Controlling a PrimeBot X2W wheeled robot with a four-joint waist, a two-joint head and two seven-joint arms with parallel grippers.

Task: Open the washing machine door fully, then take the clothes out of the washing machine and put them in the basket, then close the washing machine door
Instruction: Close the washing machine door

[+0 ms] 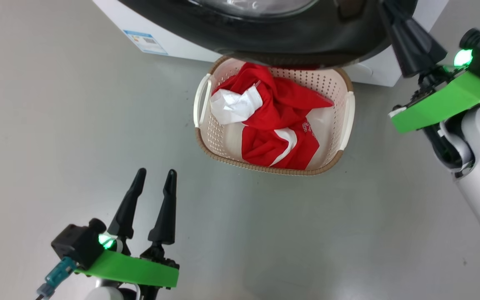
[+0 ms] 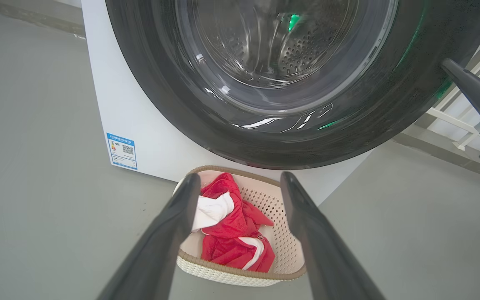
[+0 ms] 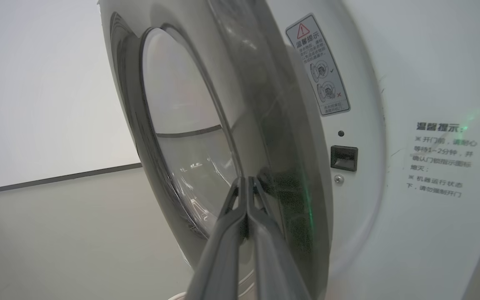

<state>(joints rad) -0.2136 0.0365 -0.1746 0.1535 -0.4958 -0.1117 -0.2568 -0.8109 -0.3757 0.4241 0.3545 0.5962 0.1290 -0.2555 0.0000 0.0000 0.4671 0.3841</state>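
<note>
The washing machine is white, and its door has a glossy black rim. The door stands ajar, with a gap to the front panel, and overhangs the far end of the basket. My right gripper is shut, its tips against the door's rim. The cream basket sits on the floor below the door. Red and white clothes lie in it. My left gripper is open and empty, higher than the basket, on the basket's near side.
Grey floor surrounds the basket. A blue label marks the washer's lower front. The latch slot shows on the front panel beside the door. A white frame stands to the right of the machine.
</note>
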